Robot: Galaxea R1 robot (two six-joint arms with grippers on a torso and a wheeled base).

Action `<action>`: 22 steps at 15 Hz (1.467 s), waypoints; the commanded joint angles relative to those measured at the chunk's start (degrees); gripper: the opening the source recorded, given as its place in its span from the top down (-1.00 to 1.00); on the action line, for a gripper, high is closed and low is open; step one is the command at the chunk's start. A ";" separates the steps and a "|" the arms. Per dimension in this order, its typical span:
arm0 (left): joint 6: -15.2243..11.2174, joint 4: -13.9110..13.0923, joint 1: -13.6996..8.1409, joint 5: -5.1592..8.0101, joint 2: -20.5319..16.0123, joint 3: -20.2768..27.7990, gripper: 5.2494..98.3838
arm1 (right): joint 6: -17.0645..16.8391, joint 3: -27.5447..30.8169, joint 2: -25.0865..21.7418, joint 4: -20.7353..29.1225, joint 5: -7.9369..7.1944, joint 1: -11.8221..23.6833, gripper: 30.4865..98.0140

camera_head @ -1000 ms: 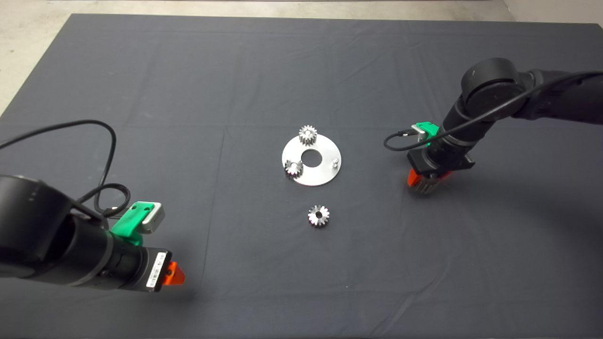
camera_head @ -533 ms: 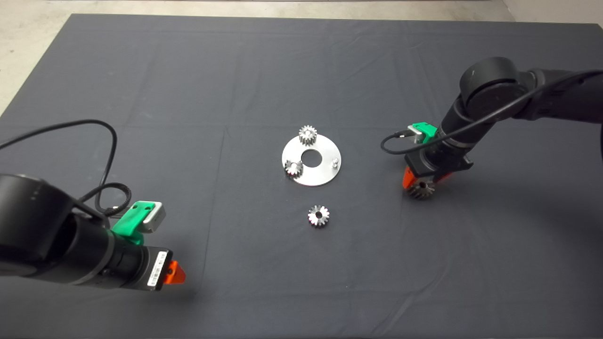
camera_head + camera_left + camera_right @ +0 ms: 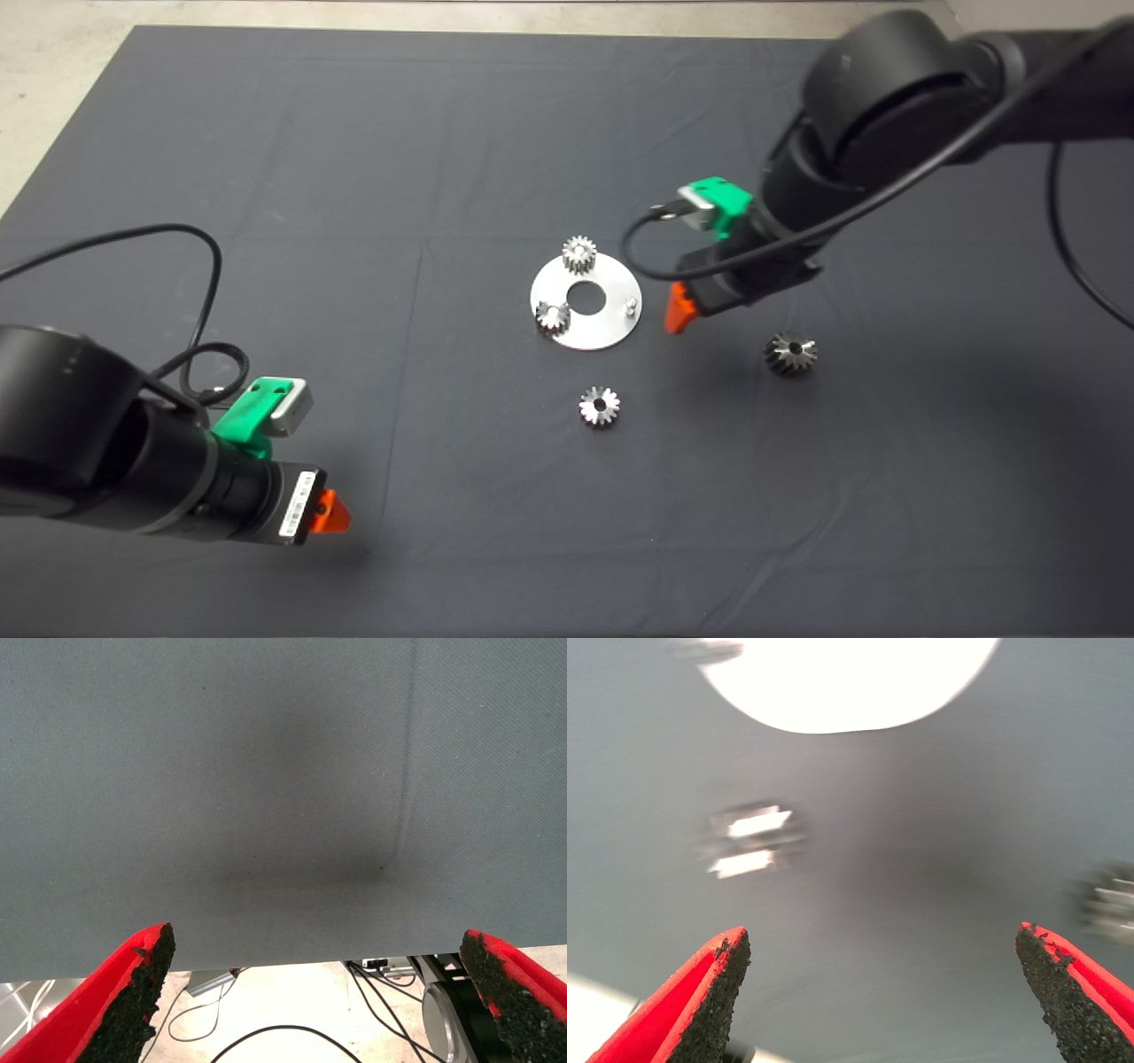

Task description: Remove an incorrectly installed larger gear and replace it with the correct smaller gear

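i see the dark mat (image 3: 372, 159) filling the table. my right gripper (image 3: 687, 310) hangs just beside the round metal plate (image 3: 607, 330), fingers spread wide and holding nothing. my left gripper (image 3: 330, 514) sits parked at the lower left, fingers also apart. the larger gear (image 3: 790, 353) lies on the mat right of the plate. the smaller gear (image 3: 600, 406) lies below the plate.
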 commanded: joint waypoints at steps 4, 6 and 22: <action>-0.45 0.81 -0.38 2.37 -0.45 0.07 -0.69 | 1.92 -7.33 11.33 3.45 -5.55 0.95 -0.44; -0.45 0.88 -0.29 2.37 -0.36 -0.10 -0.69 | 0.99 -9.16 11.46 3.45 -5.69 -2.19 -0.44; -0.89 0.97 -0.20 2.28 0.43 -0.04 -0.69 | -7.14 -21.57 11.95 -0.94 -5.82 -11.34 -0.44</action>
